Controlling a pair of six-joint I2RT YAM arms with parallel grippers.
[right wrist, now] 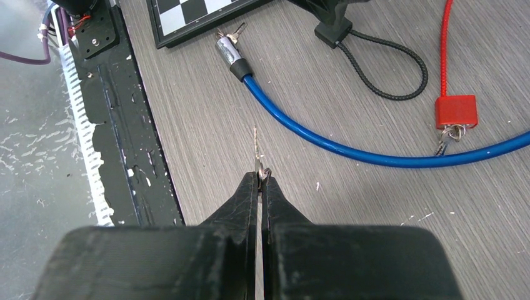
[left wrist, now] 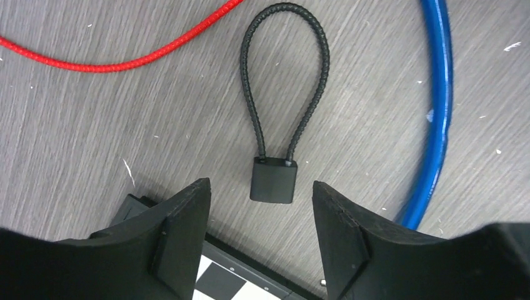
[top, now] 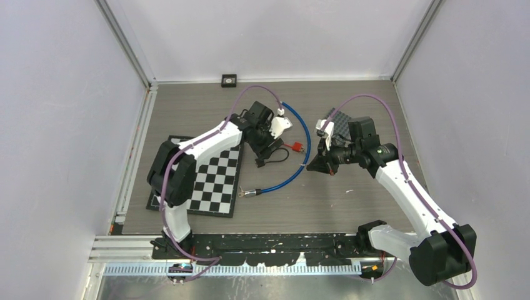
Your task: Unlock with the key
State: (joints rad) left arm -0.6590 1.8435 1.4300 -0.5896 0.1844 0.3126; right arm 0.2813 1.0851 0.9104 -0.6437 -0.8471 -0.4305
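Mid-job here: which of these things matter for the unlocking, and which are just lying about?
Job: key pinched in right gripper; black cable lock under the open left gripper, likely the target.
Lying about: blue cable lock; red padlock; checkerboard.

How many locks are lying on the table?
3: black cable padlock below the left gripper; blue cable lock, one end by the chessboard; red padlock inside its curve. More may be hidden.
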